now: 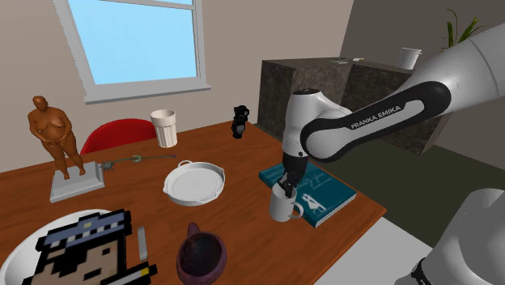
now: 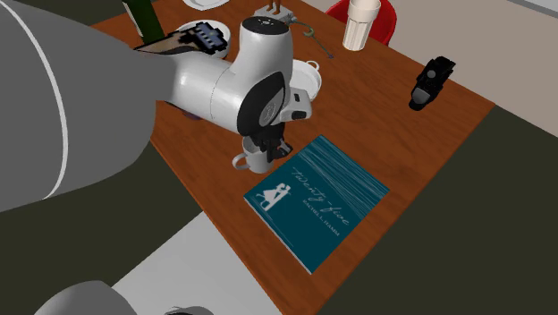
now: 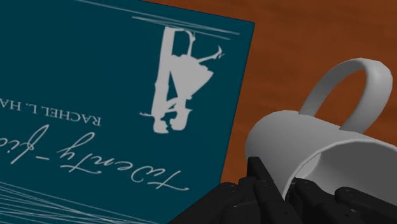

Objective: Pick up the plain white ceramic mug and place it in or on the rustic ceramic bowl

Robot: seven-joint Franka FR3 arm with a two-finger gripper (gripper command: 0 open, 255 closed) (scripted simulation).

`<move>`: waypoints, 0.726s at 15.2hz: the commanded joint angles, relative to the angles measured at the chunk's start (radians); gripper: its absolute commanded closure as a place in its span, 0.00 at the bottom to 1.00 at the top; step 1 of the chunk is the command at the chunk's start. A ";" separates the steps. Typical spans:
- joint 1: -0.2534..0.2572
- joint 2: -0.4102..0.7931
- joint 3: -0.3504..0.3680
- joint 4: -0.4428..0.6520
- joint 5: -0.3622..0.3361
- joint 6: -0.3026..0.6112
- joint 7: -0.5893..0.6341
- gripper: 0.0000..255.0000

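- The plain white mug with a loop handle stands upright at the corner of a teal hardback book with white script and a dancing couple on its cover. I cannot tell whether its base touches the brown wooden tabletop.
- The black two-finger hand comes down on it from above. In the wrist view the hand pinches the mug by its rim, with one finger inside the opening and the other outside the wall.
- The shallow white two-handled bowl sits apart from the mug, towards the shoulder view's left.
- A dark maroon cup sits nearer that view's lower edge.
- Farther back are a white ribbed beaker and a brown figurine of a stout man on a grey base.
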 commanded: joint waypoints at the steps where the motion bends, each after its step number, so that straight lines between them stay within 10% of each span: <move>1: 0.000 -0.016 -0.002 0.014 0.003 -0.030 -0.002 1.00; 11: 0.001 -0.084 -0.012 0.092 0.012 -0.175 -0.011 1.00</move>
